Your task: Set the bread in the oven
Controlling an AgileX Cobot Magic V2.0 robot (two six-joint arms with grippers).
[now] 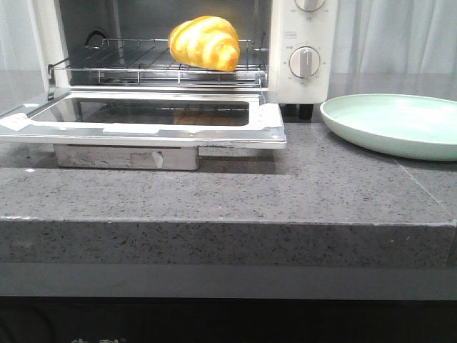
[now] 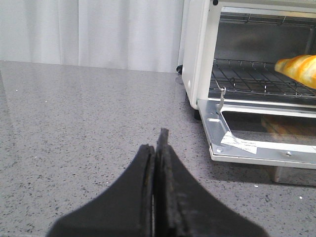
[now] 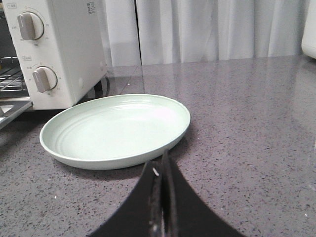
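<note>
Both grippers, left (image 2: 157, 148) and right (image 3: 161, 170), are hovering low over the grey worktop (image 1: 343, 186), jaws pressed together and holding nothing. Farther back, the green plate (image 1: 400, 123) is sitting beside the oven (image 1: 303, 43). The bread (image 1: 204, 43) is resting on its rack (image 1: 128, 58), door (image 1: 143, 118) hanging open.

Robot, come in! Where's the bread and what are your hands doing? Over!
Left hand shut, empty. Right hand shut, empty, by plate. Bread on oven rack, door open. Nothing in the way.
</note>
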